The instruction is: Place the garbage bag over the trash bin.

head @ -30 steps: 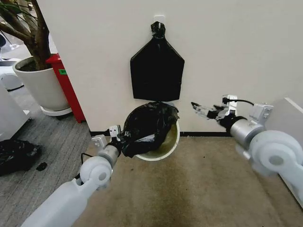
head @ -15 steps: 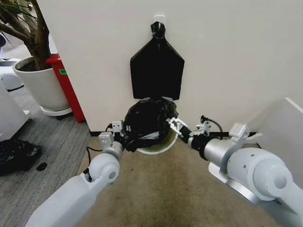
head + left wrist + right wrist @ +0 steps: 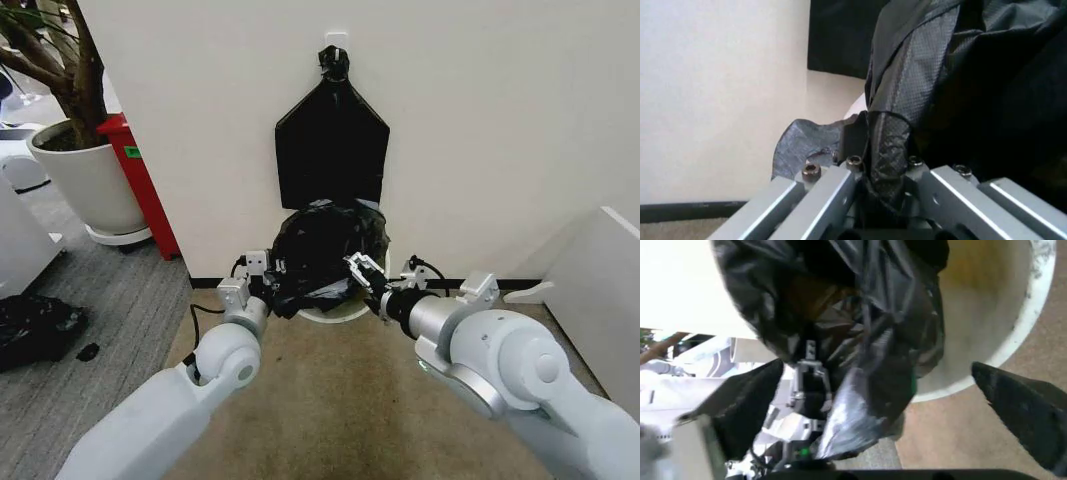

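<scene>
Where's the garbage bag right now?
In the head view the garbage bag is bunched over the trash bin at the wall's foot, below the hanging black bundle. The left pincer grips its edge; the open right pincer is at its other side.

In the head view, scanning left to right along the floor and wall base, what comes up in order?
Dark bag on the floor → plant pot → red object → left end effector gripping the garbage bag → right end effector, open at the bag over the trash bin.
</scene>
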